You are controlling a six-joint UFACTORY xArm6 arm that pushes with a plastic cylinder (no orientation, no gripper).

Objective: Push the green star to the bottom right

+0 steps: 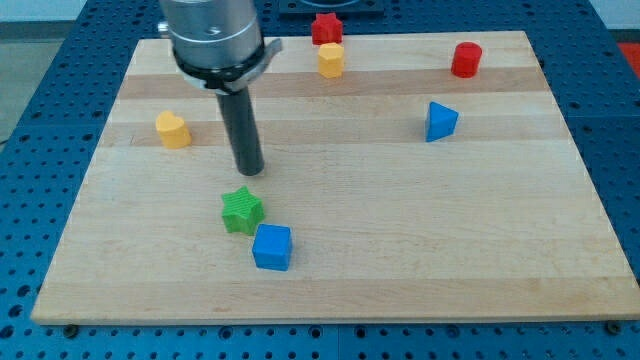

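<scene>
The green star [242, 211] lies on the wooden board [400, 250], left of centre and toward the view's bottom. A blue cube [272, 247] sits just below and right of it, nearly touching. My tip [250, 171] rests on the board a short way above the star, apart from it. The dark rod rises from the tip to the grey arm body at the view's top left.
A yellow heart-like block [173, 130] lies at the left. A yellow block [331, 60] and a red star-like block [326, 28] sit at the top centre. A red cylinder [466, 60] is at the top right, a blue triangular block [440, 121] below it.
</scene>
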